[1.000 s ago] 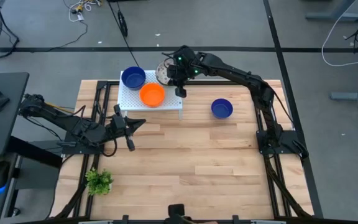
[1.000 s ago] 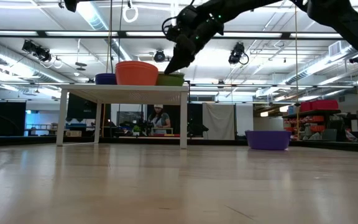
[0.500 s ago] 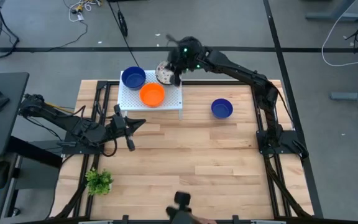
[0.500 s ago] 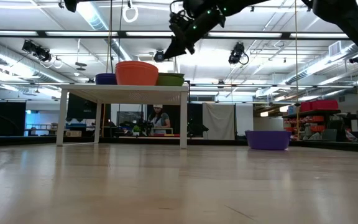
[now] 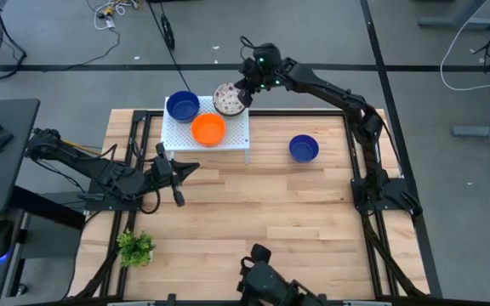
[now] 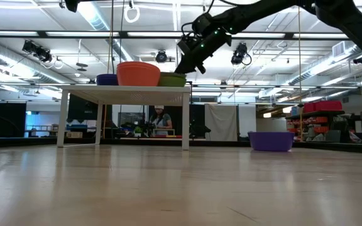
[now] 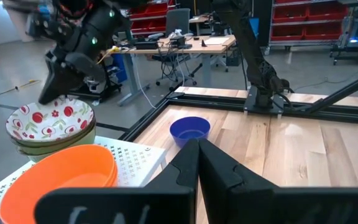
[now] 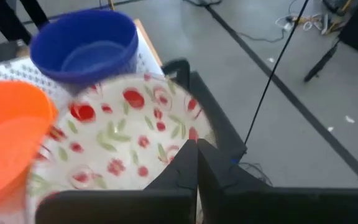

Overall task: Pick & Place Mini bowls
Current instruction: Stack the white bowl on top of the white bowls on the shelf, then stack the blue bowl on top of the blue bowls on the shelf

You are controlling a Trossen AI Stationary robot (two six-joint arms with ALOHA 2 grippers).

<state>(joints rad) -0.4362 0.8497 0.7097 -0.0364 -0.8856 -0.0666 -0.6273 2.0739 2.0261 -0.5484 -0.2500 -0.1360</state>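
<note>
We see the right end effector [image 5: 247,87] at the far edge of the counter [image 5: 313,221], its fingers closed together and holding nothing, just beside the far right rim of the speckled bowl [image 5: 228,99]. That bowl, white with red and green marks, tops a small stack of bowls on the far right corner of the white rack [image 5: 236,136]. On the rack an orange bowl [image 5: 208,129] sits just left of and nearer than the stack, and a blue bowl [image 5: 182,106] stands at the far left corner. Another blue bowl [image 5: 304,148] rests on the counter to the right of the rack, well apart. The left end effector [image 5: 187,168] waits near the rack's near left leg, closed and empty. A small green plant [image 5: 134,248] stands at the near left of the counter.
</note>
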